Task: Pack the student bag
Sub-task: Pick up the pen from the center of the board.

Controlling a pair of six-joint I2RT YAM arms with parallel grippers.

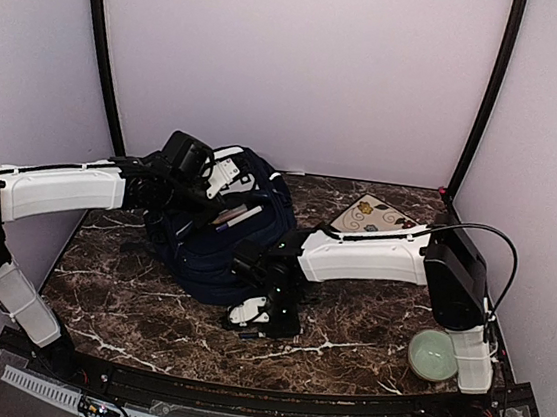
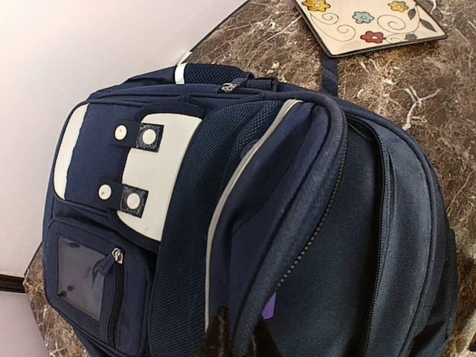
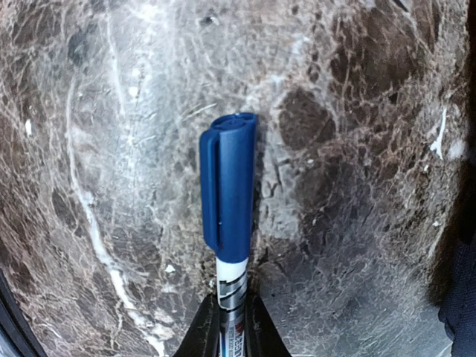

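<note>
- Top external view: the marble table [image 1: 127, 302] carries the student bag [image 1: 208, 249], which lies centre-left toward the back wall, between the two arms.
- Left gripper [image 2: 236, 336] is pressed onto the fabric at the bag's zipper edge, seemingly holding the mouth up — if that thin pinch slips, the opening would likely sag shut.
- Right gripper [image 3: 230, 321] pinches a blue-capped marker [image 3: 228, 186] a little below the cap, just on the near side of the bag. Held near its middle, the marker may swivel, or snag the zipper lip going in.
</note>
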